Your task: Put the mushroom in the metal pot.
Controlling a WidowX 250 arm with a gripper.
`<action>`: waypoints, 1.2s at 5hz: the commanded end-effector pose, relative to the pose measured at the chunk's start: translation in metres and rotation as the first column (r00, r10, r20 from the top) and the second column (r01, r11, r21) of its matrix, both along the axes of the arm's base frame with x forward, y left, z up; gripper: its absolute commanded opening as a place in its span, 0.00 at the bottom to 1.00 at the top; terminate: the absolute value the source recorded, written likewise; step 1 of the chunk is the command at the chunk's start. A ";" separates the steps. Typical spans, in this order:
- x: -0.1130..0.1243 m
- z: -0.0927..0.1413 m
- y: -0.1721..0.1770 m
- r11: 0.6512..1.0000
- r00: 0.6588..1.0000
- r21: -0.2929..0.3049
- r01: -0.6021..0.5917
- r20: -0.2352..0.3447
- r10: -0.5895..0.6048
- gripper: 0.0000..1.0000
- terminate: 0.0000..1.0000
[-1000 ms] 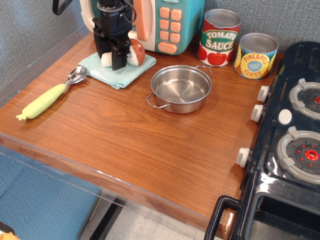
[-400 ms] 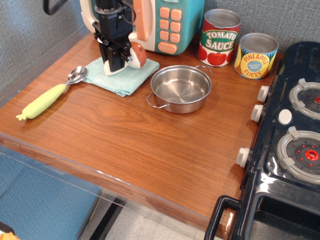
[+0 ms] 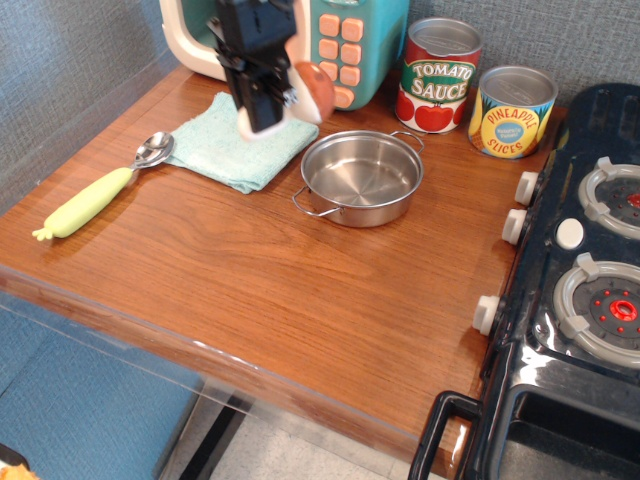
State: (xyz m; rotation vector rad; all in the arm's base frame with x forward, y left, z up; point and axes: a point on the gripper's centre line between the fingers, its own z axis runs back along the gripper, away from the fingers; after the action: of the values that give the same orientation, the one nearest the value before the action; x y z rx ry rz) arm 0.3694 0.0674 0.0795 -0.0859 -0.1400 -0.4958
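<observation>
My black gripper (image 3: 268, 105) is shut on the mushroom (image 3: 308, 92), whose reddish-brown cap sticks out to the right of the fingers and whose cream stem shows below them. It holds the mushroom in the air over the right edge of the light-blue cloth (image 3: 235, 150), just left of the metal pot (image 3: 361, 178). The pot is shallow, shiny and empty, with two thin wire handles, and stands on the wooden table.
A spoon with a yellow-green handle (image 3: 92, 197) lies left of the cloth. A toy microwave (image 3: 340, 45) stands behind the gripper. Tomato sauce can (image 3: 438, 75) and pineapple can (image 3: 511, 111) stand behind the pot. A black toy stove (image 3: 590, 260) fills the right side.
The gripper has lifted the mushroom off the cloth and moved it right toward the pot. The cloth has shifted slightly.
</observation>
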 end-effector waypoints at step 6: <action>-0.002 0.026 -0.027 0.995 0.997 0.067 -0.072 0.047 0.069 1.00 0.00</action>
State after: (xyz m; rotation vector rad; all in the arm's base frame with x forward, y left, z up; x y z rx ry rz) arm 0.3675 0.0370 0.0799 -0.0290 -0.1053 -0.4406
